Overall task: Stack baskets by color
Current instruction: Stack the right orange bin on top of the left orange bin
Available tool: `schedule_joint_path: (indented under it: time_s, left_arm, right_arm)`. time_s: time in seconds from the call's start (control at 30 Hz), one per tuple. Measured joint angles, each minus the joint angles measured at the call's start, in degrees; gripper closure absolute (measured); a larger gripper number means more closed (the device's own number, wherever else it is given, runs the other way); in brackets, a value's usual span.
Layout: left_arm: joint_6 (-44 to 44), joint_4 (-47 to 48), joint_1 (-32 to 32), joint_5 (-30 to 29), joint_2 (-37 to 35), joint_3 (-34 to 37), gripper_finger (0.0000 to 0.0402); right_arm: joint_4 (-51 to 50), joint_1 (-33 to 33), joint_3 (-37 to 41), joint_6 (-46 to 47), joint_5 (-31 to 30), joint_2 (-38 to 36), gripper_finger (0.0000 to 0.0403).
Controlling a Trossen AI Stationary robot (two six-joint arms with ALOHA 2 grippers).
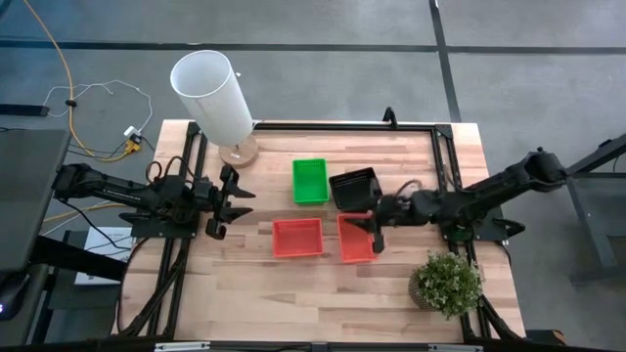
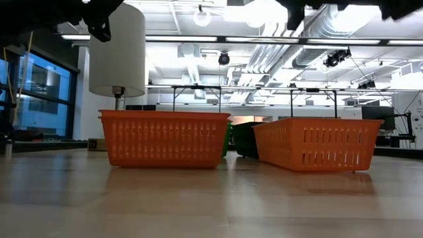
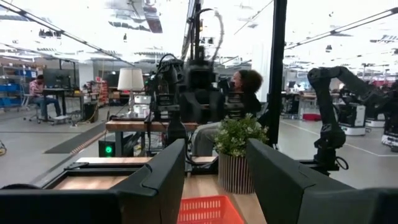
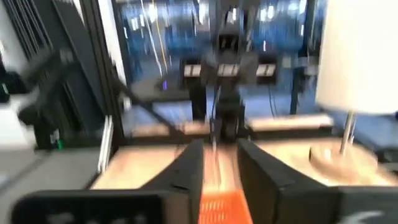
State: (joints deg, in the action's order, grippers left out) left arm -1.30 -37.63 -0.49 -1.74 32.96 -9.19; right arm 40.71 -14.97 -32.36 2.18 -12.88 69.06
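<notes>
Wooden planks made up the table we looked down on, with a white cylinder at the far left and a potted plant near the right front. From above, we saw the green basket beside the black basket, and in front of them two red baskets, the left red basket and the right red basket. Our right gripper hung above the right one's edge; our left gripper waited well apart. At table height, both red ones showed slotted mesh walls, the right turned a little. Past the left wrist, our fingers stood apart, holding nothing. Past the right wrist, our fingers stood narrowly apart high above a red basket, gripping nothing. We judged the turned basket stood flat, with no finger near the mesh.
</notes>
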Motion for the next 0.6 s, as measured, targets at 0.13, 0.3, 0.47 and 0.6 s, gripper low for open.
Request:
schedule_joint_path:
  time_s: [0.13, 0.3, 0.47, 0.6]
  left_arm:
    - [-0.01, 0.07, 0.01, 0.02, -0.01, 0.0, 0.0244]
    - [-0.06, 0.25, 0.0, 0.02, 0.03, 0.0, 0.0244]
    - [-1.5, 0.53, 0.0, 0.02, 0.03, 0.0, 0.0244]
    - [-1.64, 0.55, 0.02, 0.04, 0.03, 0.0, 0.0244]
  right_arm:
    - [-24.12, -2.87, -10.53, 4.19, -4.35, 2.54, 0.0267]
    - [-63.44, -4.71, -23.86, 29.05, -9.63, 6.15, 0.0227]
    - [-80.85, -5.9, -26.74, 51.95, -9.87, 10.73, 0.0224]
    - [-82.47, -6.24, -23.85, 58.44, -9.47, 14.53, 0.0224]
